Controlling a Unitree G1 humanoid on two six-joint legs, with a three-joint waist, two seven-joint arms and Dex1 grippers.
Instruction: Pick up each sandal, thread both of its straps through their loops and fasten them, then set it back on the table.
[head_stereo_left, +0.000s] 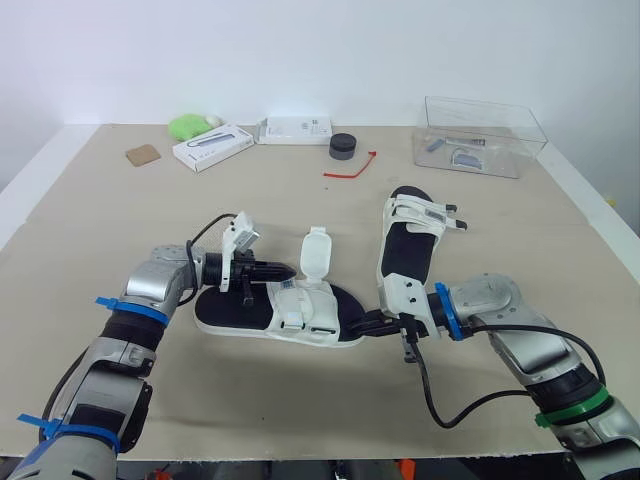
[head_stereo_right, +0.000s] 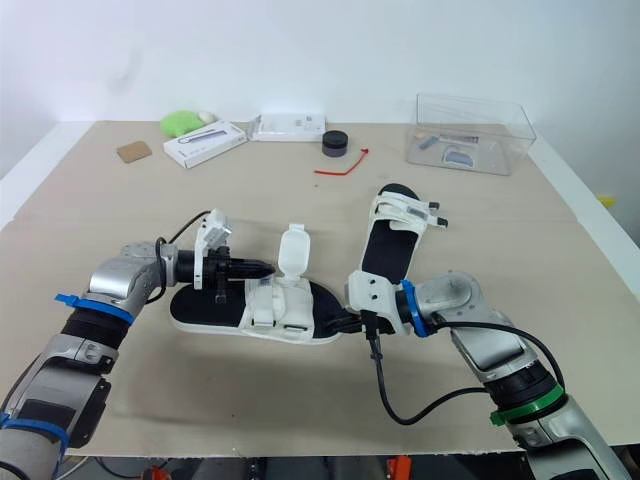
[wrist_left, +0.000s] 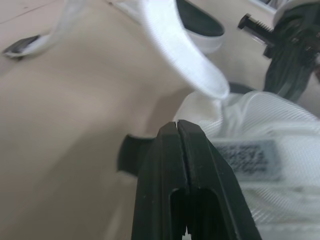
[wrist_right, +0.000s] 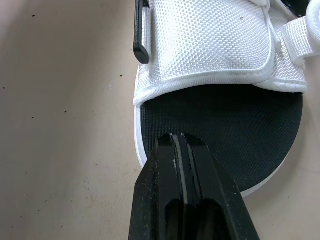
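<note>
The white mesh sandal with a black footbed (head_stereo_left: 300, 310) lies on the beige table (head_stereo_left: 100, 220) toward 6 o'clock from its middle. One wide strap (head_stereo_left: 316, 250) stands upright and unfastened, so by my reading this sandal is only partly done. The left gripper (head_stereo_left: 275, 270), fingers pressed together on nothing, points at the strap's base. The right gripper (head_stereo_left: 368, 323), likewise closed, touches the toe. A second matching sandal (head_stereo_left: 408, 250) lies at its 2 o'clock; I cannot tell whether its straps are fastened. A clear plastic box (head_stereo_left: 480, 135), black round cap (head_stereo_left: 343, 147) and red tie (head_stereo_left: 350, 168) sit well apart toward 12 o'clock, blocking nothing.
</note>
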